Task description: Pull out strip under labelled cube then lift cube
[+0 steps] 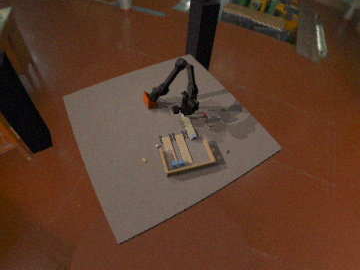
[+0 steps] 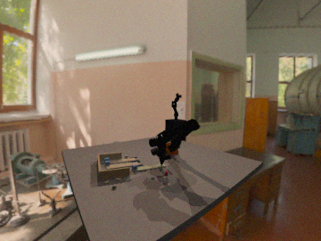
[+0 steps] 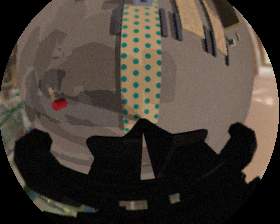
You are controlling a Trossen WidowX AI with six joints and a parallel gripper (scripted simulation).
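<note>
A black pincer (image 1: 183,113) (image 2: 161,163) (image 3: 141,121) points down at the near end of a long strip (image 1: 189,125) (image 2: 151,167) (image 3: 141,60), its two fingers pressed together with nothing visibly pinched between them. The tips meet over that end probably because they are drawing the strip along by contact, away from the tray (image 1: 192,170) (image 2: 113,176), which lies ahead of the pincer. The strip is flat, narrow and cream-tan, with rows of teal dots. At its far end from the pincer sits a small grey-blue cube (image 1: 193,136) (image 2: 135,167) (image 3: 143,2), likely the labelled one (any label is too small or cut off to read). In the wrist view, two plainer strips (image 1: 184,149) (image 2: 125,165) (image 3: 190,19) lie ahead and right of the pincer, and a small red cylinder (image 1: 204,115) (image 2: 166,173) (image 3: 59,104) lies to its left. Lifting the cube would need the fingers spread first.
</note>
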